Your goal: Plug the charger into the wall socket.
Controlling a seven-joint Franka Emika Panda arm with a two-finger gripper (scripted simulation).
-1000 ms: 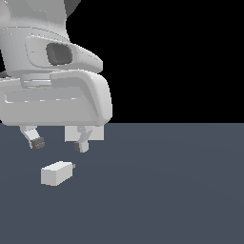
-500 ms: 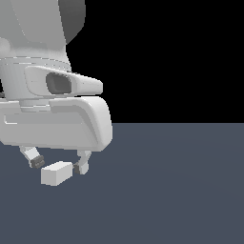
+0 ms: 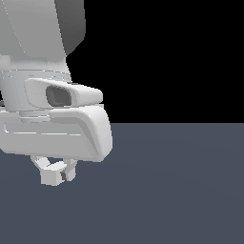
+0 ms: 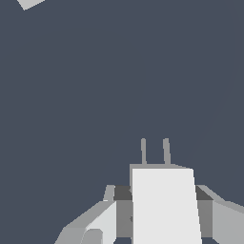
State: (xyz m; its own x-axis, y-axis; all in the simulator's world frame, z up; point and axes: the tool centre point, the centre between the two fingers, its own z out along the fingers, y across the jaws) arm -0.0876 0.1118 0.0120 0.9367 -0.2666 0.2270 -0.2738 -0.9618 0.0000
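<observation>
In the exterior view, the charger [image 3: 49, 177] is being mostly shown below the big arm body; only its far part is hidden behind a finger. The wrist view is giving way more: the charger [image 4: 164, 205] is being pinched between the fingers [image 4: 123, 205], narrow, pads flat on its sides. Its long axis and two prongs are pointing away from the wrist over the bare table [image 4: 95, 95]. A pale corner [image 4: 29, 3], maybe the wall socket, is being cut off at the frame edge.

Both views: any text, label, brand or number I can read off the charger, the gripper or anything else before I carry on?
None: no text, label, brand or number shows in either view.
The charger has plain off-white faces and two bare prongs.
The gripper is unmarked grey-white, as is the arm's housing.
The pale corner at the wrist view's edge is too cut off to read anything.
</observation>
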